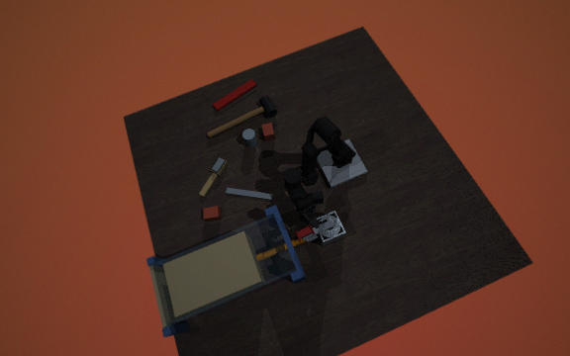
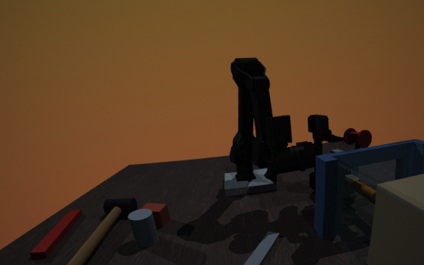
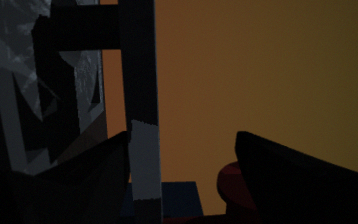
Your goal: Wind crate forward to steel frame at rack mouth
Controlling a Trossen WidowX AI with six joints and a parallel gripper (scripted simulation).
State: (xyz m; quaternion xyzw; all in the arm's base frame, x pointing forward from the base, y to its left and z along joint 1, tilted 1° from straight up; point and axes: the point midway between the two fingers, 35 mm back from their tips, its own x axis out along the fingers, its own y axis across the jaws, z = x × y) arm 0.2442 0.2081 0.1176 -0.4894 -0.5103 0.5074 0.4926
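My pincer (image 1: 316,223) (image 2: 338,138) (image 3: 185,140) is partly spread and grips nothing. It is beside the silvery square-bodied winch (image 1: 342,232) (image 3: 87,105), with the grey flat crank arm (image 3: 146,162) close to one fingertip; I cannot tell whether they touch. A red spool-shaped knob (image 1: 305,232) (image 2: 363,138) (image 3: 228,183) sits near my other finger, which partly hides it in the wrist view.

Beyond the blue steel frame (image 1: 286,244) (image 2: 325,199) from my pincer, the pale yellow box-shaped crate (image 1: 211,274) (image 2: 414,213) sits flat in the clear-panelled cubby, its front well back from that frame. The orange strap (image 1: 275,251) (image 2: 364,189) runs from the crate toward the winch beside me. Well apart from my pincer, a wooden-handled black mallet (image 1: 237,122) (image 2: 96,233) lies on the dark wooden tabletop (image 1: 414,198) (image 2: 182,180).
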